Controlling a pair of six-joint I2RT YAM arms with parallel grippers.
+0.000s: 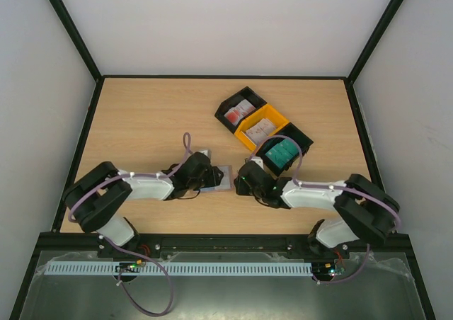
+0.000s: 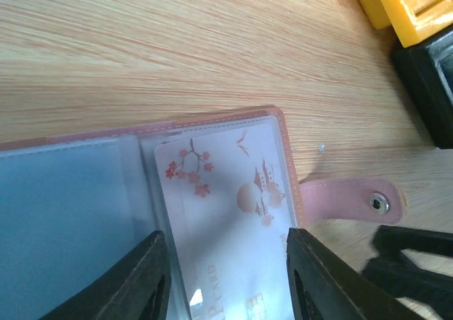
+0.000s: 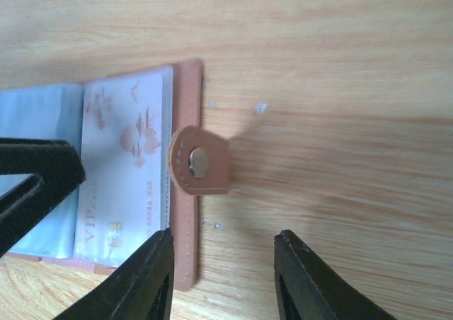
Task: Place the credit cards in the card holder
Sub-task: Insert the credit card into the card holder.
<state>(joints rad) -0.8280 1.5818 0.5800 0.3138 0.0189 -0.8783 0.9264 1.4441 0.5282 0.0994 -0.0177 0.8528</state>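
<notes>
The card holder (image 1: 221, 177) lies open on the table between my two grippers. In the left wrist view its blue-grey inner face (image 2: 64, 214) shows, with a white credit card with red marks (image 2: 226, 192) in the right-hand slot. My left gripper (image 2: 226, 270) is open, its fingers straddling that card. My right gripper (image 3: 223, 270) is open and empty at the holder's brown edge (image 3: 185, 214), just below the snap tab (image 3: 200, 161). The card also shows in the right wrist view (image 3: 124, 171). More cards lie in the trays: white-red (image 1: 238, 112), pale (image 1: 260, 128), teal (image 1: 282, 153).
Three joined trays stand at the back right of the holder: black (image 1: 228, 105), yellow (image 1: 277, 115), black (image 1: 304, 140). The yellow tray's corner (image 2: 417, 8) is close to the left gripper. The right gripper's finger (image 2: 417, 263) shows beside the snap tab (image 2: 354, 201).
</notes>
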